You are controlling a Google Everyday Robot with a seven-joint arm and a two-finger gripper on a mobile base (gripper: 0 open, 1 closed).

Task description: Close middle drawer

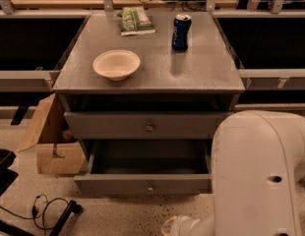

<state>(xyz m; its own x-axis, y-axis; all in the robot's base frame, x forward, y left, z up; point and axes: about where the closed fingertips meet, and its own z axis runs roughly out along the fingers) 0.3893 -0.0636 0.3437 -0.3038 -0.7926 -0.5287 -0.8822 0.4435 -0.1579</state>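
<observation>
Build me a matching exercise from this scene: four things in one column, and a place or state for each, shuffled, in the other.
Things
1. bowl
2. soda can
3. green packet
4. middle drawer

Places and states
A. pulled out, standing open
B. upright, at the back right of the cabinet top
C. lying flat at the back edge of the top
D. cream-coloured, at the front left of the top

Pairs: 1-D, 2-B, 3-C, 4-A.

The gripper is in view at the bottom edge. The white arm shows, at the lower right.
</observation>
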